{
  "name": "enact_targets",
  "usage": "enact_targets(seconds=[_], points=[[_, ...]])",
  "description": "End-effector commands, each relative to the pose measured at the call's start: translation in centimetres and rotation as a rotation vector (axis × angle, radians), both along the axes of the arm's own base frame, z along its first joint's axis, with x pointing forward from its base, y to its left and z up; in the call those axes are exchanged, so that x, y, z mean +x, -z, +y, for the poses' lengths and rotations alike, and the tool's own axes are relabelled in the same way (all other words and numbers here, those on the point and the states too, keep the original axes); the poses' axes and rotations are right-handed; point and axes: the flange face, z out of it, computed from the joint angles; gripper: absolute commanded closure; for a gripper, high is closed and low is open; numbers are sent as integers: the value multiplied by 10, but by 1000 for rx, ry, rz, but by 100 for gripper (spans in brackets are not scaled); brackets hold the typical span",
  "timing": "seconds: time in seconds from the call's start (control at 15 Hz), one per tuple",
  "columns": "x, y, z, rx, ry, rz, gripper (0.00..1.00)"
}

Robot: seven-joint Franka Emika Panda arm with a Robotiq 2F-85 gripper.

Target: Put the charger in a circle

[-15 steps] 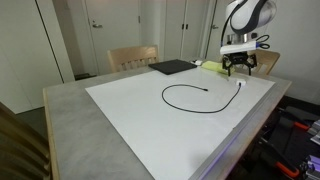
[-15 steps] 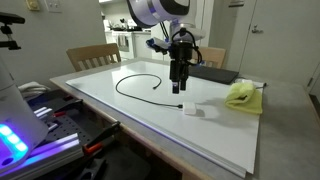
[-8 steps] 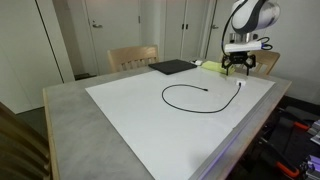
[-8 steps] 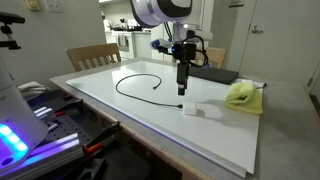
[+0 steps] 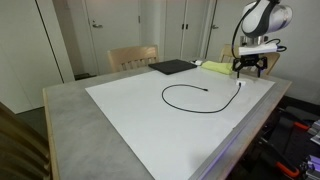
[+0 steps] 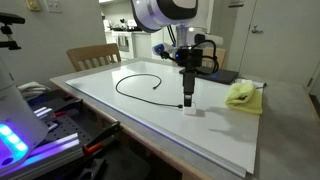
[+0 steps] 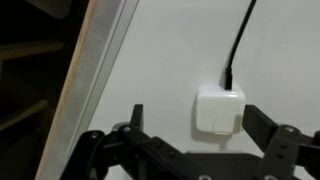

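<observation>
**Inspector:** State of the jaws?

**Assessor:** Wide apart and holding nothing. In the wrist view they hang either side of the white adapter block (image 7: 219,108), which sits off-centre between them, nearer one finger. I cannot tell whether they touch it.

**Inspector:** Where is the charger?

**Assessor:** The charger (image 5: 164,97) lies flat on the white sheet (image 5: 120,118) that covers the desk (image 5: 60,105). Its loop is near the middle of the sheet. A tail runs out to the adapter block, which is close to the sheet's border and the desk edge.

**Inspector:** Orientation and long axis?

**Assessor:** The cable (image 7: 242,40) leaves the block and runs straight away from the jaws, so its long axis there points toward the loop. The loop is an open arc, not a closed ring. The free plug end turns back toward the tail but stays apart from it.

**Inspector:** Hazards?

**Assessor:** There are three, in my judgement.
- Closing off-centre could twist the block or squirt it out toward the desk edge.
- Dragging the block would pull on the tail and could flatten the arc already laid.
- The cable could spring back on release, or foul the yellow-green cloth (image 6: 242,95) nearby.
</observation>
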Motion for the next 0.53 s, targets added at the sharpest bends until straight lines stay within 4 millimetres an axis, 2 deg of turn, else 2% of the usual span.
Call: enact_targets(seconds=[0.0,0.47], points=[[-12,1,0,37,-105,-78,0],[-13,4,-7,81,-104,-186,0]])
